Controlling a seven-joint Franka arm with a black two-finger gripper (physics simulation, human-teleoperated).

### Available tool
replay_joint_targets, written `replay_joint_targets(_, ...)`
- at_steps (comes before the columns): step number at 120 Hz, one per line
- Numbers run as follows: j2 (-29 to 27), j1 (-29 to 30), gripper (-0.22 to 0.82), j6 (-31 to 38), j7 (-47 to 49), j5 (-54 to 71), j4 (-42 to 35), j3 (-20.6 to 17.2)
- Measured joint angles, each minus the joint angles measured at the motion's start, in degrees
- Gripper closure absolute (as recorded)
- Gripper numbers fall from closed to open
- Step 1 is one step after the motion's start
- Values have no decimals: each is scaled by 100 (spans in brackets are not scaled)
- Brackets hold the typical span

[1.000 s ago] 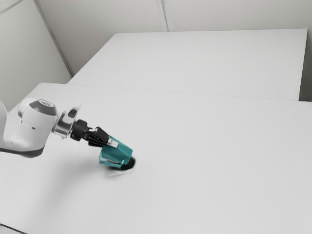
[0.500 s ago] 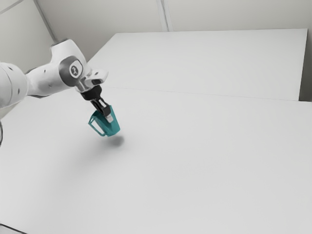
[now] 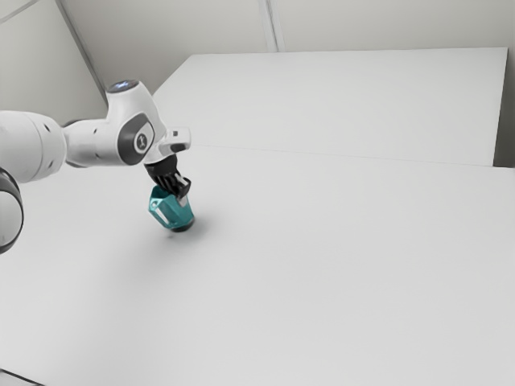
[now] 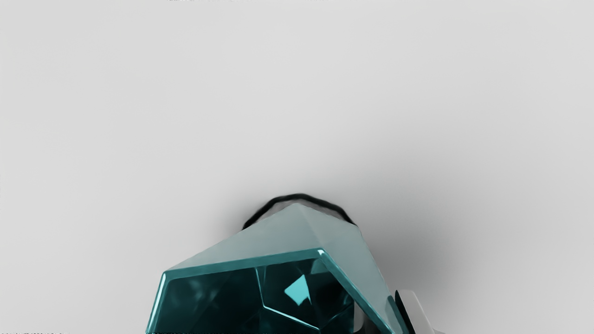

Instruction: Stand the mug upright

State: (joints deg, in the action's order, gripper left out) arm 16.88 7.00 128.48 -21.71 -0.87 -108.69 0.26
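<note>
Exterior view: my gripper [image 3: 182,198] pinches 1 wall of the teal mug [image 3: 171,214], tilted below it at the white table [image 3: 322,273]; pale room walls [image 3: 193,24] beyond. Wrist view: 1 finger inside mug, 1 outside; soft shadow [image 4: 422,232] near the outer.

soft grey shadow [image 4: 417,222], bright light

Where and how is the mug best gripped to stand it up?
Probably by its wall near the rim, on the exterior view's right, coming from above, one finger inside and one outside. The mug leans, its open mouth up and toward the exterior view's left, and the wall looks thin enough to pinch.
</note>
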Motion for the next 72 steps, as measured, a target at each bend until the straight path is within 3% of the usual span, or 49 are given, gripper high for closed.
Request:
replay_joint_targets(17, 2, -10, 39, 138, 294, -60, -99, 4)
replay_joint_targets(30, -98, -57, 23, 157, 468, -50, -28, 102)
replay_joint_targets(55, -370, -243, 9, -558, 677, 262, 1095, 192)
replay_joint_targets(72, -1296, -475, 4, -1859, 889, 357, 1512, 131)
